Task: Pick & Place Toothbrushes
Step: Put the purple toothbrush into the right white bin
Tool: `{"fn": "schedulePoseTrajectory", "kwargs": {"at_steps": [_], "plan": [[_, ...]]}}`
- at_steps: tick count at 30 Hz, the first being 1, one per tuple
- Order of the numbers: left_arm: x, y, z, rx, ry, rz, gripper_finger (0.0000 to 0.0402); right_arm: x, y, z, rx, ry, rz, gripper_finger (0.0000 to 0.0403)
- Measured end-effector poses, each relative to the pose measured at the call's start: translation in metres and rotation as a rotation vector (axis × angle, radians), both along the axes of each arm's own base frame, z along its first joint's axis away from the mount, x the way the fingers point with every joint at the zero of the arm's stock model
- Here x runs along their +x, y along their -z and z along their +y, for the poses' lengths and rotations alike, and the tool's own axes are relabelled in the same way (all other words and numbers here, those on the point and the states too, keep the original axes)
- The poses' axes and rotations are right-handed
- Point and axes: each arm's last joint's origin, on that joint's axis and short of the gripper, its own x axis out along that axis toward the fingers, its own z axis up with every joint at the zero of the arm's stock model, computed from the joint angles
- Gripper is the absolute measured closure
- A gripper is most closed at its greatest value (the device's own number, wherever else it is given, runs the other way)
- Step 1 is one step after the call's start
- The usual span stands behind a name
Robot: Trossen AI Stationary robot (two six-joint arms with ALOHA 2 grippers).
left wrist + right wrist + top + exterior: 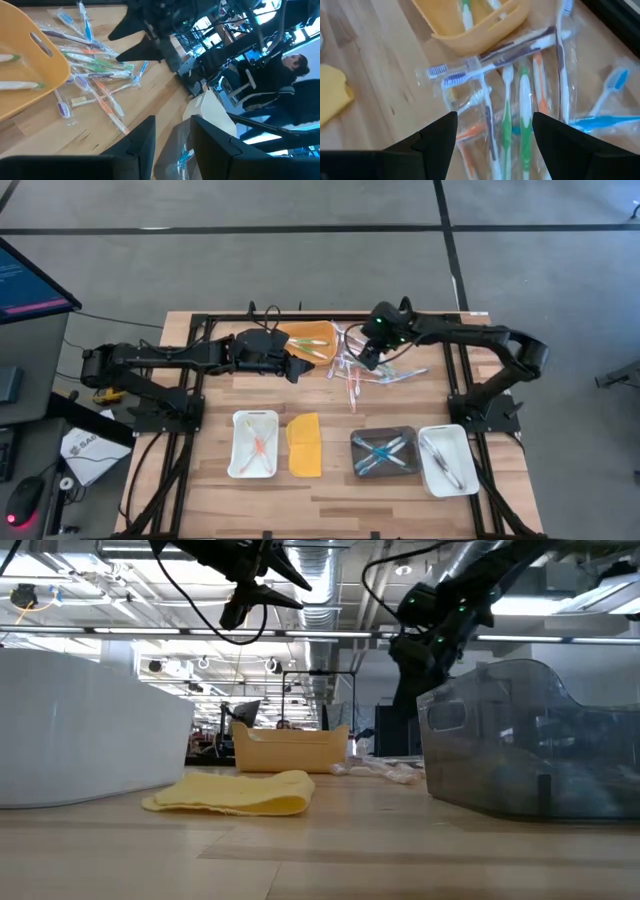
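Toothbrushes (365,367) piled loose near the worktop's (330,490) far edge, around the middle, most wrapped in clear plastic: pink/orange, green, blue and white handles crossing each other. Right pincer (494,131) hanging straight over that pile, fingers spread wide, nothing between them, green and orange handles showing in the gap. Not touching anything as far as can be told. Left pincer (172,135) parked above the far part of the worktop on the left side, just beside the yellow-orange tray (308,340), fingers partly apart and gripping nothing.

Moving outward: yellow-orange tray right against the pile on its left, at the far edge, with a couple of green-tipped brushes (17,85) already lying inside. Closer to the near edge, a row of containers. White tray (254,444) left of centre with a pink/orange brush or two in it. Folded yellow-orange cloth (304,444) just beside it on the right, lying on bare wood. Dark clear tray (384,453) right of centre holding blue brushes crossed over each other. Another white tray (447,460) touching it or nearly so, towards the near right corner, with pale brushes inside.

From the low camera, only the cloth and tray walls up close, pile barely visible behind.
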Motion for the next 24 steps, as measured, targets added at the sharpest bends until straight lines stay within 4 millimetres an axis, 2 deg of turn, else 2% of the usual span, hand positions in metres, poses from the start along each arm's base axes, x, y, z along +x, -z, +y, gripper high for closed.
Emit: {"fn": "schedulePoseTrajectory", "kwargs": {"at_steps": [4, 10, 16, 24], "plan": [[0.0, 0.0, 0.0, 0.0, 0.0, -0.002, 0.0284, 0.012, 0.008, -0.007, 0.028, -0.029, 0.079, 0.0148], [0.0, -0.001, 0.0, 0.001, 0.001, -0.007, 0.0284, 0.024, 0.017, -0.013, 0.138, -0.033, 0.092, 0.0148], [0.0, -0.001, 0.0, 0.0, 0.002, -0.01, 0.0284, 0.032, 0.015, -0.016, 0.26, 0.079, 0.064, 0.0148], [0.001, -0.001, 0.0, 0.005, 0.004, -0.014, 0.0284, 0.038, 0.005, -0.019, 0.424, 0.322, 0.001, 0.0148]]}}
